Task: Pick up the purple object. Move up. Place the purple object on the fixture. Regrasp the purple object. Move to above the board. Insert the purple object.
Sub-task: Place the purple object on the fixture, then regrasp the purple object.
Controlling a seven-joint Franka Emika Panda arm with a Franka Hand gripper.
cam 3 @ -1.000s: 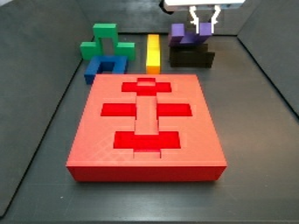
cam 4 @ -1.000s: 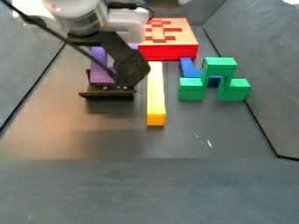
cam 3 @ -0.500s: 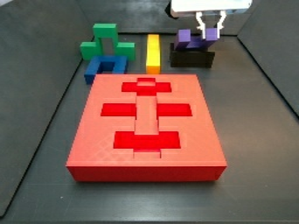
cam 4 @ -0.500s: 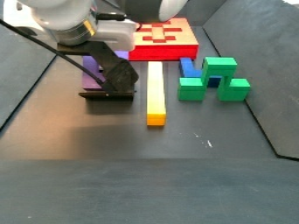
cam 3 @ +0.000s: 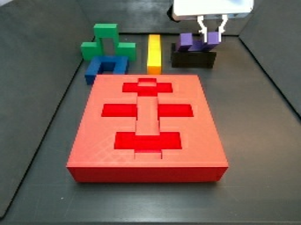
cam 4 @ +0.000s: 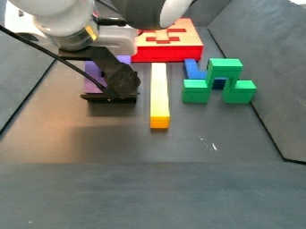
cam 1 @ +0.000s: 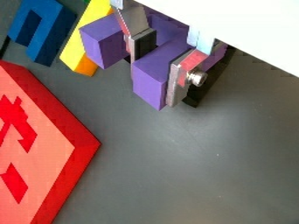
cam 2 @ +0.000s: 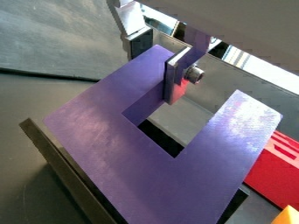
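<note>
The purple object (cam 3: 187, 40) is a U-shaped block resting on the black fixture (cam 3: 194, 60) at the back right of the floor. My gripper (cam 3: 210, 39) comes down on it from above. In both wrist views one finger stands in the slot between the two prongs, and the other finger (cam 1: 187, 83) lies flat against the outer side of the same prong. The gripper (cam 1: 155, 81) is shut on that prong of the purple object (cam 1: 146, 89). The red board (cam 3: 106, 132) with its recesses fills the middle of the floor, apart from the gripper.
A yellow bar (cam 3: 154, 51) lies just beside the fixture. A blue U-shaped block (cam 3: 106, 68) and a green block (cam 3: 106, 39) stand at the back left. Dark sloping walls enclose the floor on both sides.
The gripper has come down a little with the purple object, which now sits lower on the fixture. The other pieces have not moved.
</note>
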